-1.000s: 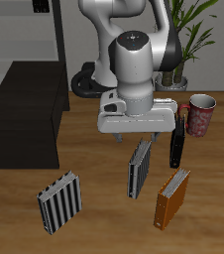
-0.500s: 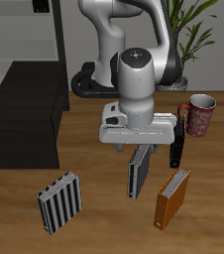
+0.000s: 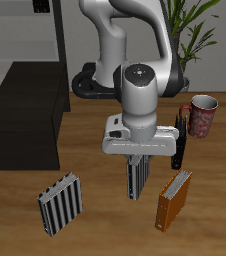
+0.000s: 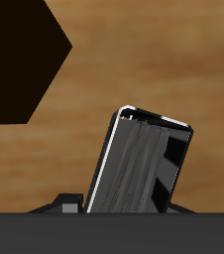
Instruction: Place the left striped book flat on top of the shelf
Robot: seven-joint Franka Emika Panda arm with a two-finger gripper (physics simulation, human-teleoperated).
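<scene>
Gripper (image 3: 140,158) hangs low over the middle striped book, its white body hiding the fingertips in the exterior view, so whether the jaws are open, closed or already touching the covers cannot be told there. From the wrist view the book (image 4: 144,164) fills the space just below the hand, seen from above as a dark striped slab with a pale edge, leaning a little to one side; the dark fingertips do show there, on either side of the book, rising from a dark band of the gripper housing.

That book stands on edge on the wooden table (image 3: 95,215), near the middle of it, with its black-and-white stripes running top to bottom. Just beside it, toward the table's front edge, the orange book (image 3: 174,200) also stands upright, its pale page block showing along the top. A thin black object (image 3: 181,138) stands behind the gripper, partly hidden by it, and a red patterned mug (image 3: 202,114) sits farther back, close to that object.

Well apart from the gripped area, the second striped book (image 3: 62,203) stands near the front edge of the table. Behind it, farther back, sits the shelf (image 3: 27,125), a low matte-black box with a flat top; its dark corner (image 4: 20,62) shows in the wrist view too. A potted plant (image 3: 193,30) stands at the back, behind the mug.
</scene>
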